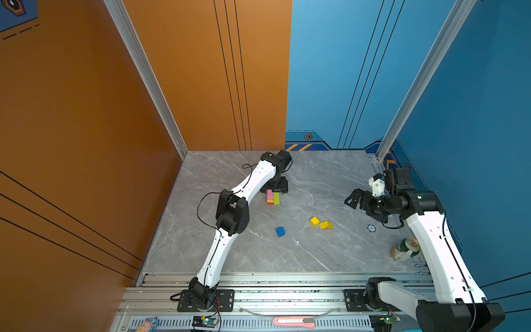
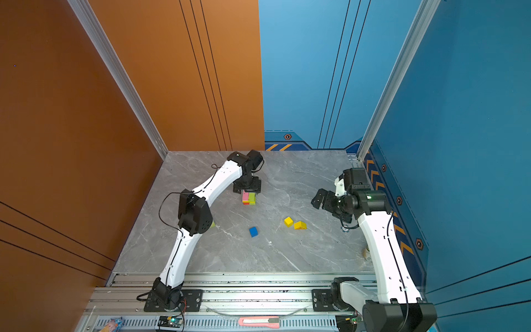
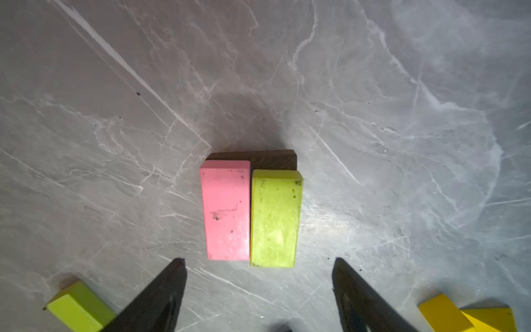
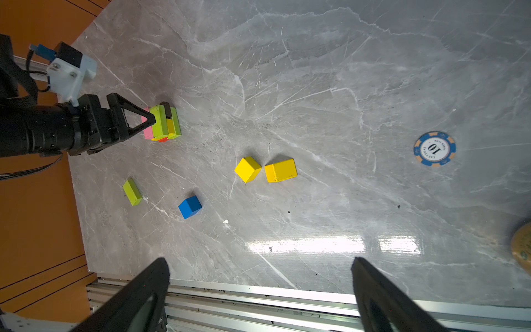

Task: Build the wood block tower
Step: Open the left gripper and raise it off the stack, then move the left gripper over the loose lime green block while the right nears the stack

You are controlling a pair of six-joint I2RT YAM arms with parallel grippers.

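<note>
**A:** What is hard to make out?

**B:** Mostly the tower (image 1: 273, 197). In both top views the left gripper (image 3: 258, 263) hangs straight over it and covers its far end. Only a pink bar (image 3: 225, 209) and a lime bar (image 3: 274, 218) show on top, side by side, with slivers of red and yellow under their near end. The left wrist view adds a brown bar (image 3: 273, 161) poking out beneath them. I cannot tell how many layers there are.

**A:** Is that gripper gripping anything?

**B:** No, it is released. Its jaws stand wider than the two bars together and touch neither. The right gripper (image 4: 258, 266) is spread wide too and empty, well to the right of the tower.

**A:** Anything else hidden?

**B:** A loose lime bar (image 4: 132, 191) lies front-left of the tower, and from above the left arm's elbow (image 1: 232, 212) hides nearly all of it. The can (image 1: 405, 249), far to the tower's front-right, is cut off at the edge of the right wrist view.

**A:** Room to move?

**B:** The blue cube (image 1: 280, 231) sits in front of the tower. The yellow cube (image 1: 314, 221) and yellow prism (image 1: 326, 225) lie close together to its front-right. The table (image 1: 230, 253) is bare behind the tower up to the back wall, and to its right as far as the right gripper.
</note>
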